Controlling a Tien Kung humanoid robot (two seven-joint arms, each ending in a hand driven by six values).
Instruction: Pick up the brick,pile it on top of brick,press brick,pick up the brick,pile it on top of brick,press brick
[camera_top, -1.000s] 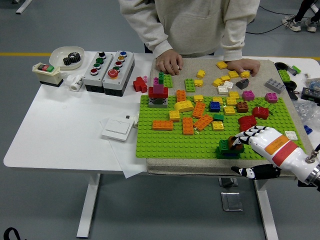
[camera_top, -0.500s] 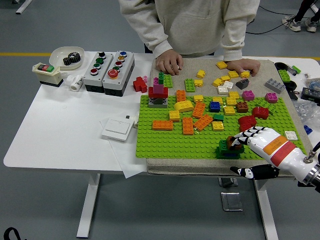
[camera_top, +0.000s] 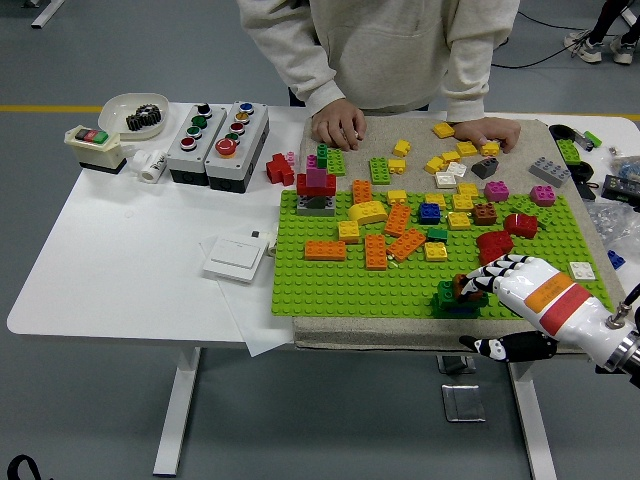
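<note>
Right hand (camera_top: 530, 290) slid slightly nearer, fingers (camera_top: 492, 270) clamped on brown brick (camera_top: 466, 287), green baseplate (camera_top: 330, 285), white table (camera_top: 130, 250), grey floor.

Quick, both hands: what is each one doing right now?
Left hand: not in view.
Right hand: fingers curled on the brown brick atop the dark green brick.

Two button boxes (camera_top: 218, 143), one baseplate (camera_top: 330, 285), one hand (camera_top: 515, 284)

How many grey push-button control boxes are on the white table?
2. One grey push-button control box stands at the table's far left part; the second is beside it on the right. Both are left of the green baseplate.
</note>
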